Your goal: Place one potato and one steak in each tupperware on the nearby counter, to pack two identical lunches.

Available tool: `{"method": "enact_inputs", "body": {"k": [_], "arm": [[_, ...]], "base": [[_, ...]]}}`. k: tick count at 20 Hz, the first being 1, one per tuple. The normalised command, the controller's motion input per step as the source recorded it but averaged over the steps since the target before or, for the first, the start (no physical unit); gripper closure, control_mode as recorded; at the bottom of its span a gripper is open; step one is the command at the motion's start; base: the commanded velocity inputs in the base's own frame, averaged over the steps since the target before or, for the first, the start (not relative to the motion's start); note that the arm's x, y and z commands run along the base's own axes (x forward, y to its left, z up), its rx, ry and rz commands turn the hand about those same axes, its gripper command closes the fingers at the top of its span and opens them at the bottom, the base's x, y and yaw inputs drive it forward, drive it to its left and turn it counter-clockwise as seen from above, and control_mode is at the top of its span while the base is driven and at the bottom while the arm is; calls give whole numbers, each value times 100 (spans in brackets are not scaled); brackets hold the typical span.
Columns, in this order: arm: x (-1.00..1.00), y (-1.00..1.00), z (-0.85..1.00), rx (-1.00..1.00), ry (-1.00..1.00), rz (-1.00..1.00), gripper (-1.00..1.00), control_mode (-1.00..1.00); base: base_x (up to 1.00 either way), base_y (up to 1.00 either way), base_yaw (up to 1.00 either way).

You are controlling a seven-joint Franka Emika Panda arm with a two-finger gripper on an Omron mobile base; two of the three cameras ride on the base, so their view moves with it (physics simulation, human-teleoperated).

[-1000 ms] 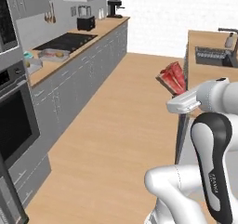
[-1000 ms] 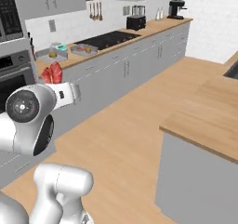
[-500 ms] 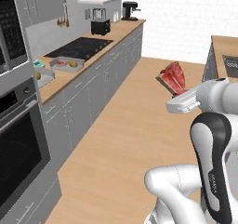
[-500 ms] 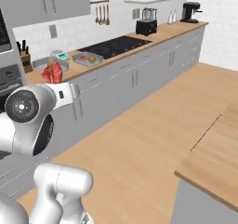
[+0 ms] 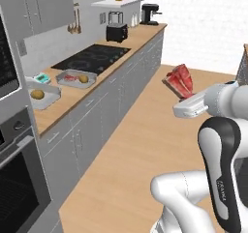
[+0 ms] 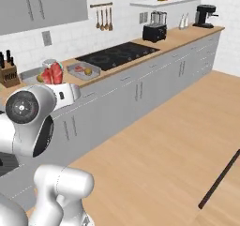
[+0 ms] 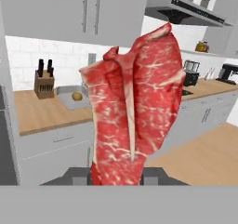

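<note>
My gripper (image 5: 182,94) is shut on a raw red steak (image 5: 180,79) and holds it up in the air over the floor, well right of the counter (image 5: 68,106). In the hand view the steak (image 7: 135,107) hangs upright between my fingers. On the counter, one grey tupperware (image 5: 92,82) beside the stovetop holds a steak (image 5: 71,77) and a potato (image 5: 83,79). The nearer tupperware (image 5: 54,99) holds one potato (image 5: 38,94). From the right base view the held steak (image 6: 52,73) stands in front of the counter, and the tupperware (image 6: 94,73) by the stove lies to its right.
A black stovetop (image 5: 92,59) lies past the trays, with a toaster (image 5: 116,33) and coffee machine (image 5: 149,13) farther on. A teal scale (image 5: 41,78) sits by the wall. A knife block (image 6: 7,73) stands at the counter's near end. An oven (image 5: 19,179) fronts the lower left.
The whole picture has shifted as the base drove and turned: the counter with the trays now lies closer. The steak stays in my shut gripper, held the same way.
</note>
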Motion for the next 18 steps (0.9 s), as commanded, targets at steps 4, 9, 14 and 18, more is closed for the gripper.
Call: {"method": "enact_inputs", "body": {"k": [4,9,14,18], "arm": [[0,0,0,0,0,0,100,100],[0,0,0,0,0,0,100,100],[0,0,0,0,0,0,100,100],[0,0,0,0,0,0,100,100]], "base": [[100,3,15],[100,3,25],[99,0,37],[80,-11,42]]}}
